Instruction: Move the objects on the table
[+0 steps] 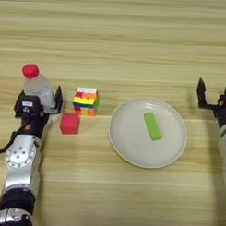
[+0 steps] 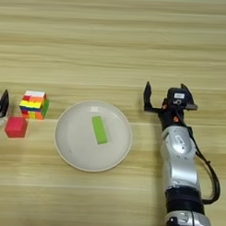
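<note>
The table [image 1: 117,46] is light wood-grain, crossed by darker horizontal plank lines. At the left, the bottle [image 1: 38,88] is clear with a bright red cap. Near it, the cube [image 1: 69,123] is plain red. Just right of the bottle, the puzzle cube [image 1: 86,101] shows stripes of white, red, orange, yellow, green and blue. Right of centre, the round plate [image 1: 127,143] is cream, and the flat block [image 1: 152,126] lying on it is bright green. The left gripper [image 1: 49,102] and right gripper [image 2: 164,96] have black fingers on silver-grey arms.
</note>
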